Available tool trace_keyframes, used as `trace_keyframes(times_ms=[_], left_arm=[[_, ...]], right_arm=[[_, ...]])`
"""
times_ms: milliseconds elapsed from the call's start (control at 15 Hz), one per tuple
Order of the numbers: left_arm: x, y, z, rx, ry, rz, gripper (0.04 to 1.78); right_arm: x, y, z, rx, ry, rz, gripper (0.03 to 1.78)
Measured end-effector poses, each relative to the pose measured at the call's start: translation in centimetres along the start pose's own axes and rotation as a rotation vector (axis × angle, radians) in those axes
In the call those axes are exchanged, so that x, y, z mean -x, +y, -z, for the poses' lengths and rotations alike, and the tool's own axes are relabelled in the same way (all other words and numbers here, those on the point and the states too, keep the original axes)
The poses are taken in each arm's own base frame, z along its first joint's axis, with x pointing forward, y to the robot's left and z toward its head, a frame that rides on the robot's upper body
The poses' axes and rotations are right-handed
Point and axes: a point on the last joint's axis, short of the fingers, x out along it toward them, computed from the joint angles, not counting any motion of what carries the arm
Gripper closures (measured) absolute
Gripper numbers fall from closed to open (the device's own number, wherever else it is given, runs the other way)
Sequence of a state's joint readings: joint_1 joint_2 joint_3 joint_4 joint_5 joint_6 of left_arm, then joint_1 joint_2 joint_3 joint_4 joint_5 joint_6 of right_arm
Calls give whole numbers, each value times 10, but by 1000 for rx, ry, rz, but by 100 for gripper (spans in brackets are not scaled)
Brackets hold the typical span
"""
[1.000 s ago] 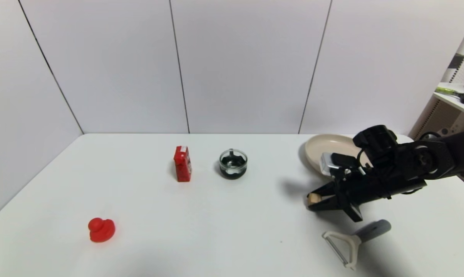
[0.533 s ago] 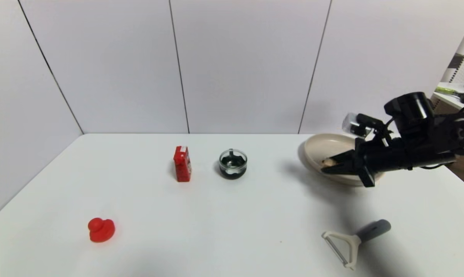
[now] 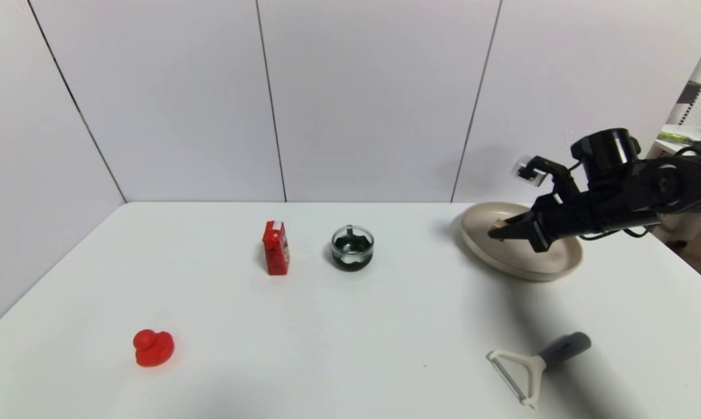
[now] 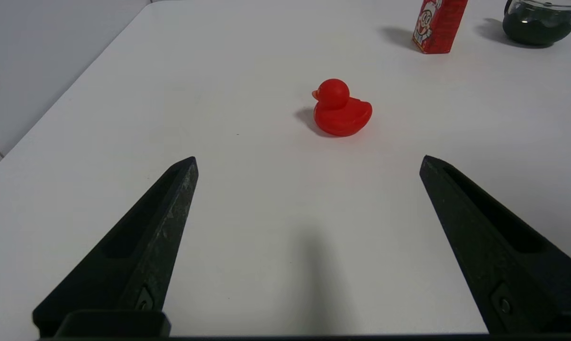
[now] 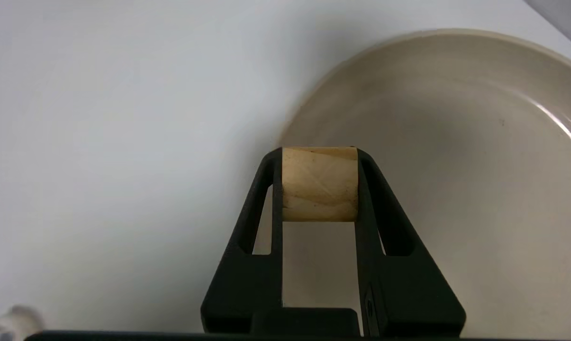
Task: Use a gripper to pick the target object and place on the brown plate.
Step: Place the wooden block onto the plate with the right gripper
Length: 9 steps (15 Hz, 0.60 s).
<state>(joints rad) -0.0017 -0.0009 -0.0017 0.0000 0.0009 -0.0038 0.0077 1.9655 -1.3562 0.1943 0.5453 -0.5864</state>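
My right gripper [image 3: 497, 231] is shut on the light tan wooden cube [image 5: 320, 183], held between its fingertips. In the head view the cube [image 3: 497, 223] hangs above the left part of the beige-tan plate [image 3: 554, 265] at the table's far right. In the right wrist view the plate [image 5: 456, 118] lies beneath and beyond the cube, whose far left corner sits by the plate's left rim. My left gripper [image 4: 309, 163] is open and empty, low over the table, apart from the red duck [image 4: 340, 109].
A red carton [image 3: 276, 248] and a small dark glass bowl [image 3: 352, 247] stand mid-table. The red duck [image 3: 152, 348] sits front left. A white peeler with a grey handle [image 3: 536, 364] lies front right. A shelf [image 3: 690, 145] stands at the far right.
My right gripper has lifted the cube off the table and carried it back and to the right, from in front of the plate to above the plate's left part. The left arm has not moved.
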Motion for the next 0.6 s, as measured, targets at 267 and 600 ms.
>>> trace_keyframes(times_ms=[267, 600], left_arm=[[0, 0, 0, 0, 0, 0, 13], [0, 0, 0, 0, 0, -1, 13]], right_arm=[[-19, -23, 11, -24, 64, 74, 127], [-28, -34, 18, -43, 79, 83, 71]])
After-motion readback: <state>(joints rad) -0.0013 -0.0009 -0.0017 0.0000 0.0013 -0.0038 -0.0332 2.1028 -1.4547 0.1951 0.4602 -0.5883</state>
